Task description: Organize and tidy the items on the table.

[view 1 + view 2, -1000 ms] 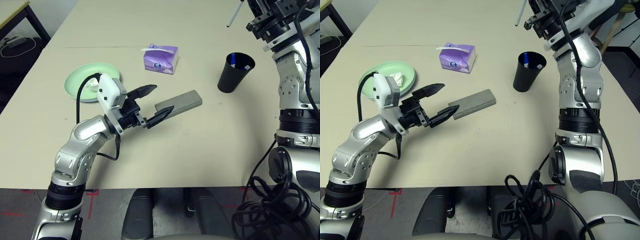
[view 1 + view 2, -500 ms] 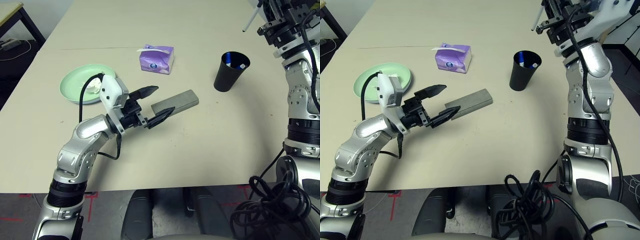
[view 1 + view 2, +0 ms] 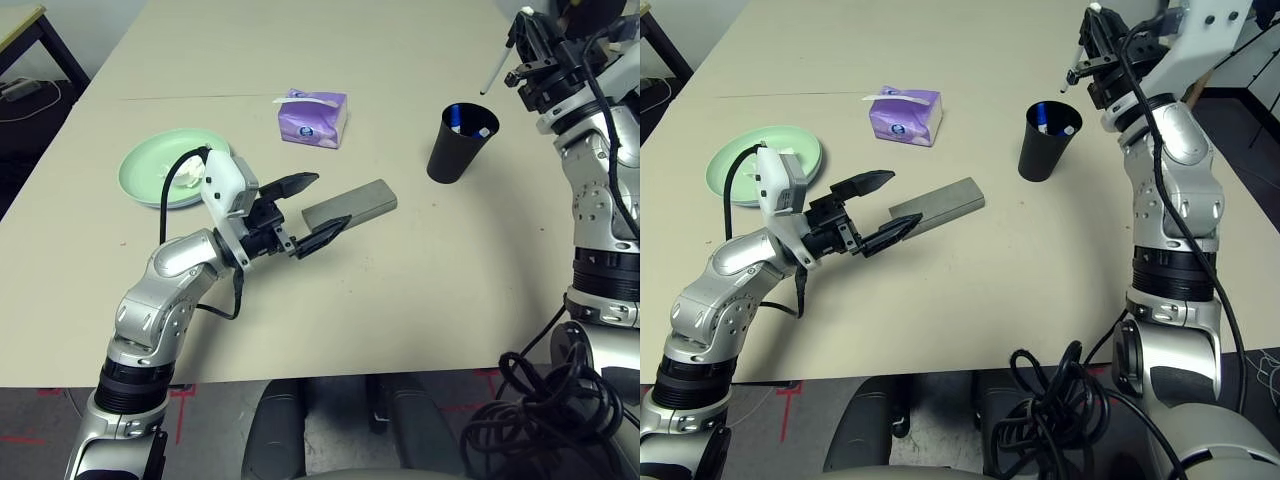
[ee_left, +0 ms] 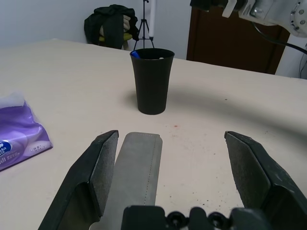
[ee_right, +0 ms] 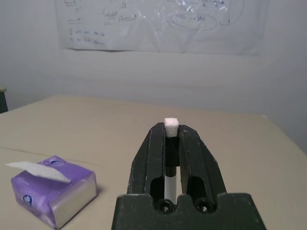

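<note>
right gripper point(image 5: 171, 132): clamped on white pen point(image 3: 495, 72), held up near black cup point(image 3: 462, 142), likely to drop it in | left gripper point(image 3: 318, 208): fingers apart beside grey glasses case point(image 3: 350, 205) on table point(image 3: 400, 300), probably waiting

right gripper point(image 5: 171, 132) shifted since first pictures: out toward robot's right, then back nearer robot, thin white pen point(image 3: 494, 72) travelling with it. pen's lower end now closer to black cup point(image 3: 462, 143) in both eye views, just past far side of rim, apart from it. pen's white upper end come into sight above gripper in both eye views. right forearm point(image 3: 597, 190) moved along with gripper.
</note>
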